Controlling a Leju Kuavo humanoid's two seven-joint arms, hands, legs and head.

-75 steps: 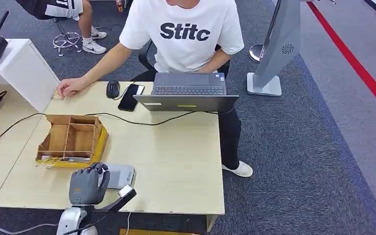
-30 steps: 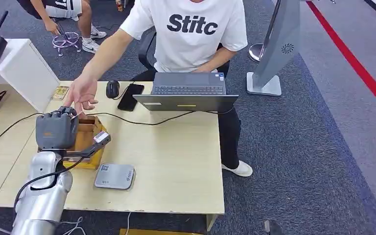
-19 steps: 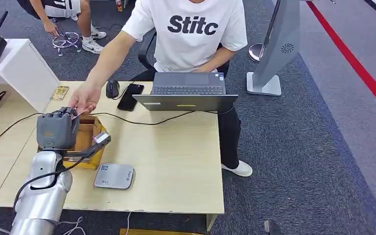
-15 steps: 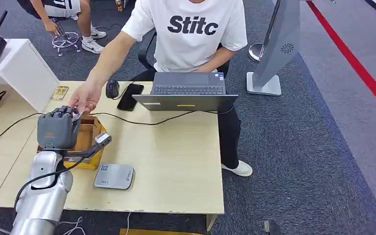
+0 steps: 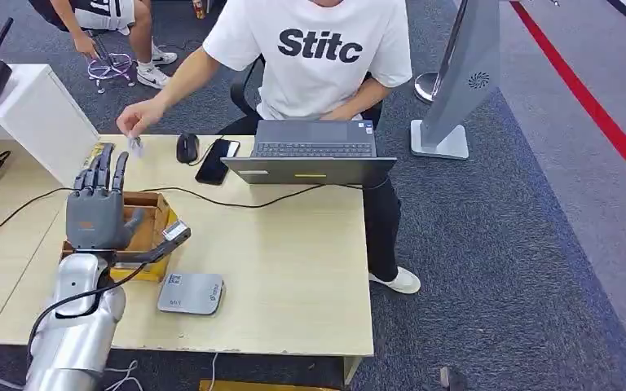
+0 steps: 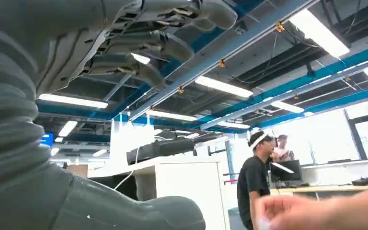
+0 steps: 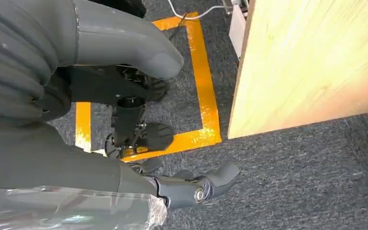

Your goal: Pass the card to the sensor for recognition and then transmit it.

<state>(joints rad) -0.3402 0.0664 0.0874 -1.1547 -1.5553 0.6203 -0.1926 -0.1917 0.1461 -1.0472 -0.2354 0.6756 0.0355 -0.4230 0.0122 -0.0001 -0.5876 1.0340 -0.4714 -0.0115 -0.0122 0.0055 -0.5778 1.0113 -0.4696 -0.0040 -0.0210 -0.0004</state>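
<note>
On the wooden table [image 5: 293, 244] the left hand [image 5: 98, 208] is raised with fingers spread, holding nothing; the card [image 5: 136, 146] is in the person's hand [image 5: 136, 118], just beyond its fingertips. Right hand [image 7: 76, 96] hangs beside the table, thumb apart, empty.

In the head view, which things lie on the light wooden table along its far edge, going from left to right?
Small yellowish packet → person's hand holding the card → black mouse → black phone → open laptop.
</note>
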